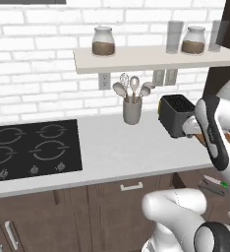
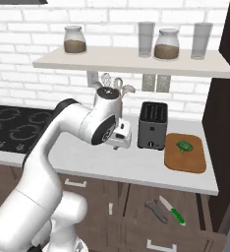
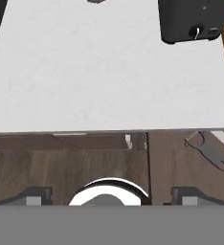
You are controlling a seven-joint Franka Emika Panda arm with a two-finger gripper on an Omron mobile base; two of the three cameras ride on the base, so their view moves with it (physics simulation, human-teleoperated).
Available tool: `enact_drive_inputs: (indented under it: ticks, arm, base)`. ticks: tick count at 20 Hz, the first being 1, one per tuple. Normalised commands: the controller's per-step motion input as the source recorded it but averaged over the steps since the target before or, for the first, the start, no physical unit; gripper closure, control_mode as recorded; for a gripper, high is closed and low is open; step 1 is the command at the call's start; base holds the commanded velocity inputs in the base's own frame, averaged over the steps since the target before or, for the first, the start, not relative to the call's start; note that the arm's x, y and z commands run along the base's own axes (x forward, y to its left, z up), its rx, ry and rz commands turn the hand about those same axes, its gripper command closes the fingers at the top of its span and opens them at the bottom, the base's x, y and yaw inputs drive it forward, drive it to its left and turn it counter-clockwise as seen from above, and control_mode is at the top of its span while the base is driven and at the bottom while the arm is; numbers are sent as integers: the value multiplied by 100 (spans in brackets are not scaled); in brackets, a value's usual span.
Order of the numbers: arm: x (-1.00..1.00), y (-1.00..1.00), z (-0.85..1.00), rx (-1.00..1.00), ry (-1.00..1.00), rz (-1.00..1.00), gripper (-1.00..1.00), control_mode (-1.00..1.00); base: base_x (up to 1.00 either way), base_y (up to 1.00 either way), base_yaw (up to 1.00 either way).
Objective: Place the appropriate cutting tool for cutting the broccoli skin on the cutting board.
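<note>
White counter (image 1: pixel 112 147) carries a black cooktop (image 1: pixel 31 150) at left, a grey utensil holder (image 1: pixel 132 110) with spoons and a whisk against the brick wall, and a black toaster (image 2: pixel 152 126) further right. Wall shelf (image 2: pixel 136 64) above holds two jars (image 2: pixel 74 40) (image 2: pixel 166 45) with brown contents and two clear glasses (image 2: pixel 146 39) (image 2: pixel 201 41); outlets (image 2: pixel 154 82) sit under it. A dark grey tool (image 2: pixel 156 210) lies in the open drawer below the counter, brown cabinets (image 1: pixel 87 211) alongside.
</note>
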Motion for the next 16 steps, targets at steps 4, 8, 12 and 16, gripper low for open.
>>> enact_drive_inputs:
  ticks: [4, 8, 12, 16]
  arm:
    - [-34, -100, -42, -1, 0, 0, -100, -100]
    - [-43, -100, -38, 1, 9, 0, -100, -100]
    - [-34, -92, -44, 7, 20, 0, -100, -100]
    - [-23, -79, -58, 1, 20, -1, -100, -100]
  base:
    - [0, 0, 0]
    - [0, 0, 0]
    - [0, 0, 0]
    - [0, 0, 0]
